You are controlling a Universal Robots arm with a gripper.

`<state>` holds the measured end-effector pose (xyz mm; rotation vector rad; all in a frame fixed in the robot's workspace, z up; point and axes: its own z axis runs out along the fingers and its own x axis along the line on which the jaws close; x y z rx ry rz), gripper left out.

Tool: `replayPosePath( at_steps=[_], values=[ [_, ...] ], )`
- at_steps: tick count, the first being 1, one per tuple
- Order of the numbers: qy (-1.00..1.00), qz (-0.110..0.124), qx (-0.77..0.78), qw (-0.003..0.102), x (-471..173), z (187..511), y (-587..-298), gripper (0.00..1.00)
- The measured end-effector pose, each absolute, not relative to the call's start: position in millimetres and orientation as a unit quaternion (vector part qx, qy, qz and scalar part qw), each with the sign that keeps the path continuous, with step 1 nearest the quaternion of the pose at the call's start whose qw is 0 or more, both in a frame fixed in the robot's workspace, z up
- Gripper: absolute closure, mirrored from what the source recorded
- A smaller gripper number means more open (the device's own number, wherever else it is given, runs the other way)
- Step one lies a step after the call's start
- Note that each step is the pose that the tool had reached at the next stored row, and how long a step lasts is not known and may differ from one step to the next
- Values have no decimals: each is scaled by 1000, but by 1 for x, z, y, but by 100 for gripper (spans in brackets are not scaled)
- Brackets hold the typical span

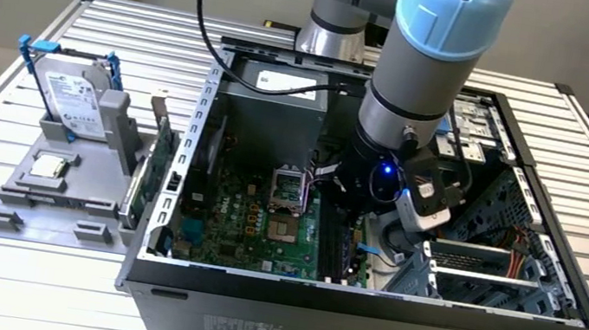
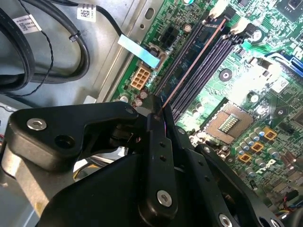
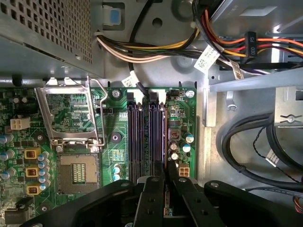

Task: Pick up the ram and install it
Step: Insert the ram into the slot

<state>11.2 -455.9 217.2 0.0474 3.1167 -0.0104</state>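
The ram (image 2: 191, 64) shows edge-on as a thin coppery line running along the outermost black memory slot of the motherboard (image 2: 236, 80). In both wrist views my gripper (image 2: 163, 118) is shut on its near end, with black fingers (image 3: 150, 189) pressed on either side. The first wrist view looks straight down the slots (image 3: 135, 137), with the gripper (image 3: 165, 172) over the slot nearest the case wall. In the exterior view the gripper (image 1: 347, 225) reaches down inside the open computer case (image 1: 366, 316), above the motherboard's right part.
The CPU socket (image 3: 75, 175) with its raised metal frame lies beside the slots. Cable bundles (image 3: 156, 47) and black hoses (image 3: 251, 146) run close by. Outside the case a grey tray (image 1: 43, 206) holds a hard drive (image 1: 77, 97) and a green expansion card (image 1: 157, 171).
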Motion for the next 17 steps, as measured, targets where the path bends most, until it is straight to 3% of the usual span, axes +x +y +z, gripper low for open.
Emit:
replayPosePath(
  at_steps=[17],
  values=[
    [1000, -3, 13, 12, 11, 211, -454, 100]
  ],
)
